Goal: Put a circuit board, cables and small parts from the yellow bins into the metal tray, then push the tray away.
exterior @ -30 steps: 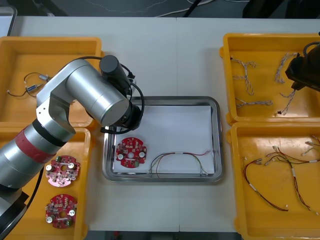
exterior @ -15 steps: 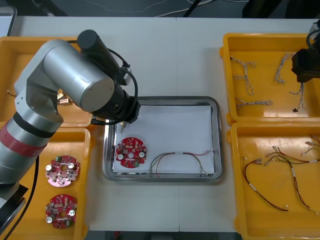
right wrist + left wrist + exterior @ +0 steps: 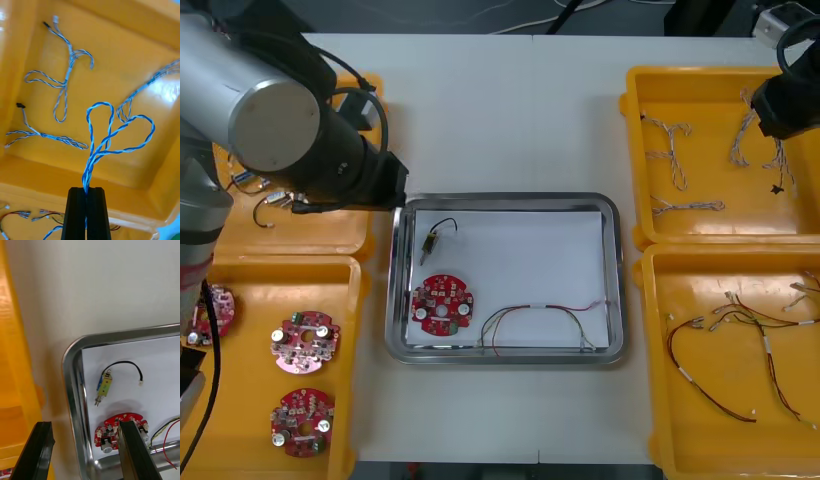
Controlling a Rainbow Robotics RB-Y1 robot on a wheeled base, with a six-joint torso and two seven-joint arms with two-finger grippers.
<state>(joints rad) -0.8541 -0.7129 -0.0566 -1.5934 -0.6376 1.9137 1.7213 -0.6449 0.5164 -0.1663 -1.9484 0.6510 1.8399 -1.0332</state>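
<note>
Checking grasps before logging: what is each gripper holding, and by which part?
The right gripper pinches a twisted blue and white cable where its loops gather; the left gripper is open, empty.

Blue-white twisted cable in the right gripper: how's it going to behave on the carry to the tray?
Likely floppy: the twisted blue and white cable hangs from the right gripper in loose loops, pinched at one spot. Probably light: thin strands. Its loops may sway or snag other cables in the yellow bin below. Left gripper: open at the tray edge.
</note>
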